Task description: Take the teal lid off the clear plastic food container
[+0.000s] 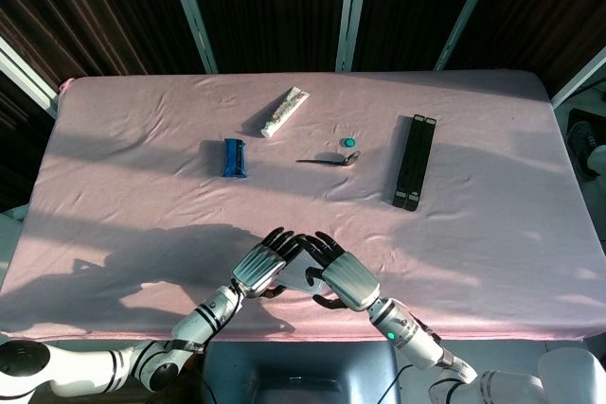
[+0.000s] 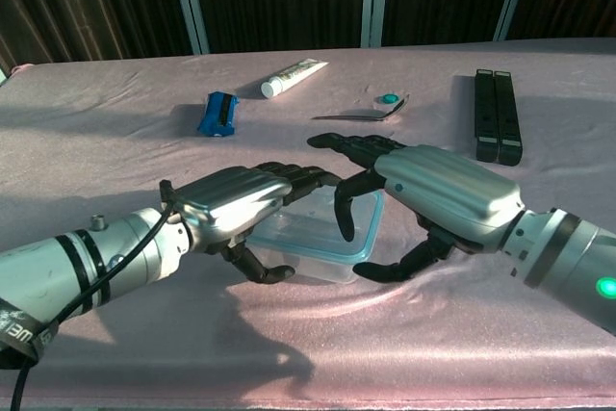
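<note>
The clear container [image 2: 318, 238] with its teal-rimmed lid [image 2: 375, 223] sits near the table's front edge, between my two hands; in the head view only a sliver of the container [image 1: 303, 276] shows. My left hand [image 2: 231, 201] [image 1: 260, 267] lies over its left part, fingers across the top and thumb curled against the front left side. My right hand [image 2: 448, 190] [image 1: 348, 279] reaches over the right end. One finger hooks down onto the lid and the thumb touches the front right corner. Most of the lid is visible between the hands.
Further back lie a blue packet [image 1: 234, 157], a toothpaste tube [image 1: 286, 111], a thin dark utensil [image 1: 327, 159] beside a small teal cap [image 1: 348, 142], and two black bars [image 1: 415, 160] at the right. The pink cloth's front edge [image 2: 385, 397] runs just behind my wrists.
</note>
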Robot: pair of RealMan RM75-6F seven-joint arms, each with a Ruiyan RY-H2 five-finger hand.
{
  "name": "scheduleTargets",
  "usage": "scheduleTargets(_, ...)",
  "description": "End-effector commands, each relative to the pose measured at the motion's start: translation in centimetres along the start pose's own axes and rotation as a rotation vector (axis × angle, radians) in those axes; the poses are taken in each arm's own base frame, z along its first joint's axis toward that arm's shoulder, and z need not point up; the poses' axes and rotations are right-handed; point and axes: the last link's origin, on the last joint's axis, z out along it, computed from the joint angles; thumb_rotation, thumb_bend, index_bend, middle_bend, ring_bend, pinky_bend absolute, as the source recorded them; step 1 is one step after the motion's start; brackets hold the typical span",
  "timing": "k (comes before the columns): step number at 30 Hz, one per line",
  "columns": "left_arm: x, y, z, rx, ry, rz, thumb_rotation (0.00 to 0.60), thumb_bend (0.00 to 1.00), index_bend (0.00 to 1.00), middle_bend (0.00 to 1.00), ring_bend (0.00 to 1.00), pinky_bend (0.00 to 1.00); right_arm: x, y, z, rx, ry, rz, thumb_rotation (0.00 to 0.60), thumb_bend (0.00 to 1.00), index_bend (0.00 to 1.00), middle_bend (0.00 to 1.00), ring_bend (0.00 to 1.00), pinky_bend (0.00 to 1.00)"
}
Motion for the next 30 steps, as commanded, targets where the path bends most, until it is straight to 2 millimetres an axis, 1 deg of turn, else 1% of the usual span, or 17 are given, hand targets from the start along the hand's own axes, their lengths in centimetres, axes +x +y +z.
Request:
scheduleTargets(1, -0.2, -0.1, 0.0, 0.001, -0.001, 0.013, 0.6, 0.29, 0.0, 0.49, 0.36, 0.11, 0.3, 0.0, 0.0, -0.005, 0.009, 0.006, 0.6, 0.38, 0.68, 0.11, 0.0, 0.0)
scheduleTargets(10, -0.5, 0.0, -0.1, -0.004, -0.003, 0.03, 0.6, 0.29, 0.0, 0.5, 0.37, 0.12, 1.0, 0.2, 0.2, -0.015, 0.025, 0.006, 0.6, 0.38, 0.68, 0.11, 0.0, 0.0)
scheduleTargets(21, -0.5, 0.5, -0.7, -0.032, 0.006, 0.068, 0.6, 0.29, 0.0, 0.51, 0.37, 0.12, 1.9, 1.0, 1.4, -0.027, 0.061, -0.022, 0.6, 0.38, 0.68, 0.11, 0.0, 0.0)
scheduleTargets(30, -0.3, 0.7, -1.2, -0.043, 0.014, 0.072, 0.6, 0.29, 0.0, 0.51, 0.37, 0.12, 1.7, 0.7, 2.1, -0.015, 0.066, -0.044, 0.6, 0.39, 0.69, 0.13, 0.0, 0.0)
